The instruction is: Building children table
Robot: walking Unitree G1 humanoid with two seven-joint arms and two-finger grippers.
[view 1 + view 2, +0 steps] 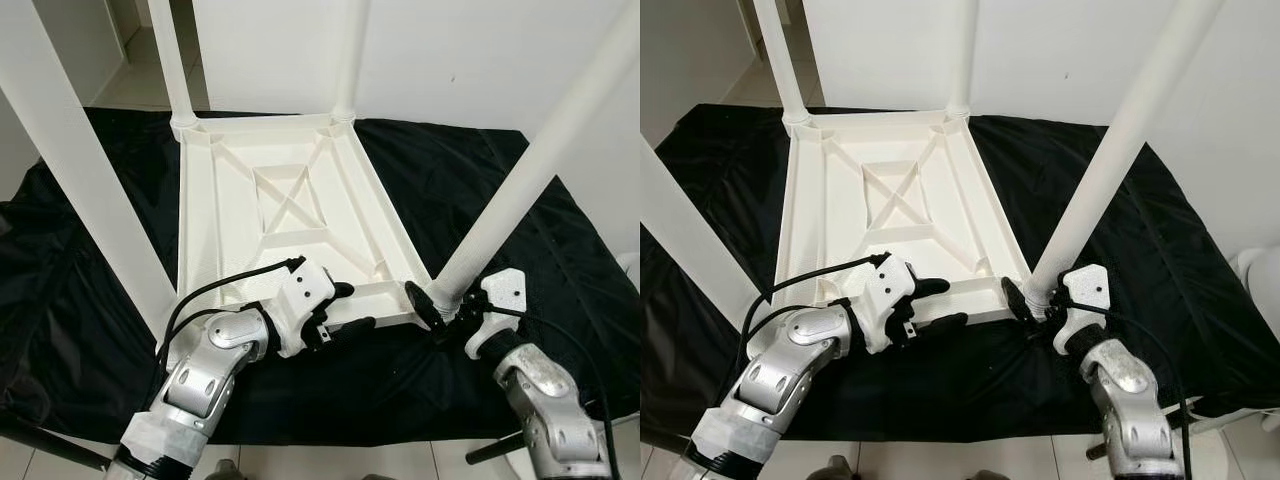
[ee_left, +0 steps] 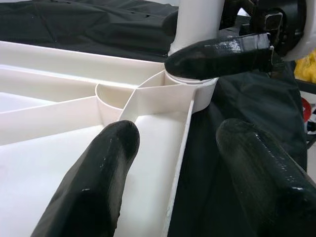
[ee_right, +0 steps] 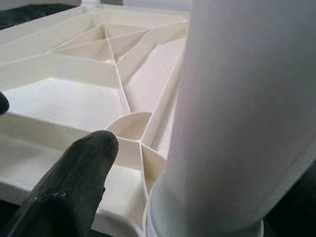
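Right tool (image 1: 1032, 300) open around table leg (image 1: 1110, 160) nr corner socket; left tool (image 1: 940, 305) open astride tabletop (image 1: 890, 215) rim.

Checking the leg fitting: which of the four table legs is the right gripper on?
The near right leg, at its base socket; the right gripper is open around it. The other three stand untouched.

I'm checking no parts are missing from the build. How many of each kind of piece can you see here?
White table legs: 4 (far-left, far-right, near-left, near-right)
White tabletop, upside down: 1
Black cloth: 1
Total: 6
The right gripper is at the near-right leg's base.
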